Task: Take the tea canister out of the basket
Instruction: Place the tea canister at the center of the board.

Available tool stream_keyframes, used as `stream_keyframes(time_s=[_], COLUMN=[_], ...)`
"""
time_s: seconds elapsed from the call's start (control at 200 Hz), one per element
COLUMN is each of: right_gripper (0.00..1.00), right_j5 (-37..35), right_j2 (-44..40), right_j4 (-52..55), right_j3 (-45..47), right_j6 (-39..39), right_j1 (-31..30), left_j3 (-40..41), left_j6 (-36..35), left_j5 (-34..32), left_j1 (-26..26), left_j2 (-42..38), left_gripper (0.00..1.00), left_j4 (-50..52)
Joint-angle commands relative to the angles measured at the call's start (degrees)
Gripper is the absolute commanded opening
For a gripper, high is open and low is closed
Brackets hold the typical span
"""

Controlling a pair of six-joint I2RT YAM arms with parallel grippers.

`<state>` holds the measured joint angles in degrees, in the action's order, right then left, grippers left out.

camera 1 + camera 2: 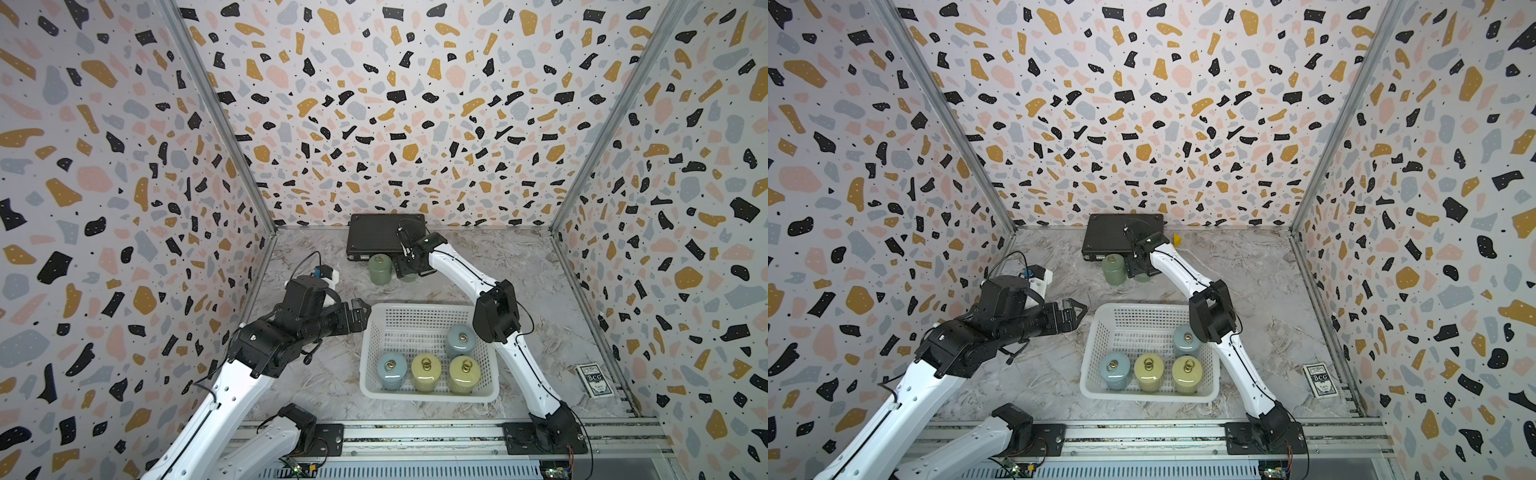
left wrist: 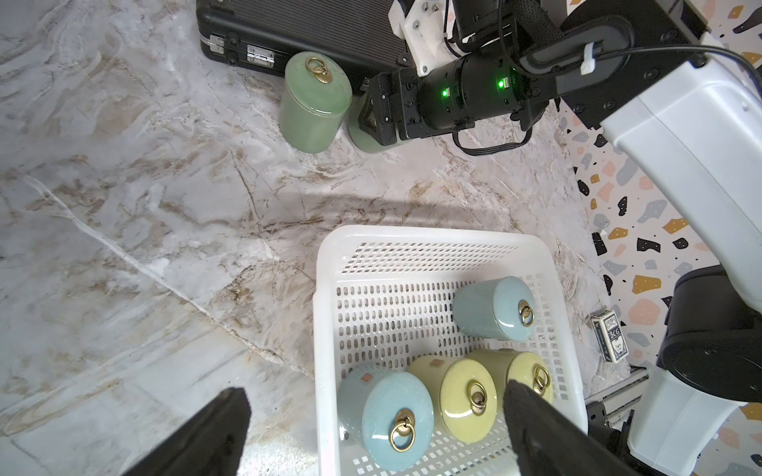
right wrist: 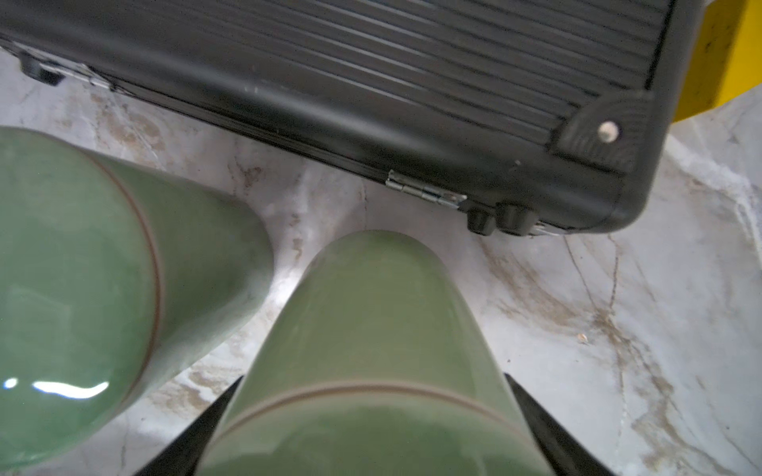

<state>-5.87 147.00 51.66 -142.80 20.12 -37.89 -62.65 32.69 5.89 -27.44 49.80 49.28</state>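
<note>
- My right tool (image 3: 374, 376) is pinching a green canister (image 3: 371, 296) near the counter's back edge, just beside the black case (image 1: 374, 237), already outside the basket (image 1: 415, 307).
- My left tool (image 2: 373, 391) is hanging spread over the basket's left rim.
- Four canisters (image 1: 426, 368) are sitting inside the basket; letting go looks like what remains.

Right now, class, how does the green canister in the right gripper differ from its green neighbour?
The gripped green canister is clamped in the jaws of the right gripper, its ring hidden; the free green canister stands untouched, ring showing. Both are green and outside the basket.
</note>
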Motion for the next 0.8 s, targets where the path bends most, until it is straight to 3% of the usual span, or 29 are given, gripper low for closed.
stream_keyframes(time_s=[0.0, 0.791], right_gripper=[0.82, 0.95], right_j5=[0.77, 1.52], right_j2=[0.57, 1.03], right_j4=[-2.39, -4.13], right_j3=[-2.69, -2.7], right_j6=[0.57, -0.03], right_j1=[-0.08, 0.01], left_j3=[-1.49, -1.33], left_j6=[0.03, -0.08], left_j5=[-0.61, -0.96], left_j1=[-0.07, -0.07], left_j2=[-0.24, -0.08], left_gripper=[1.0, 1.0], left_j4=[-0.15, -0.46])
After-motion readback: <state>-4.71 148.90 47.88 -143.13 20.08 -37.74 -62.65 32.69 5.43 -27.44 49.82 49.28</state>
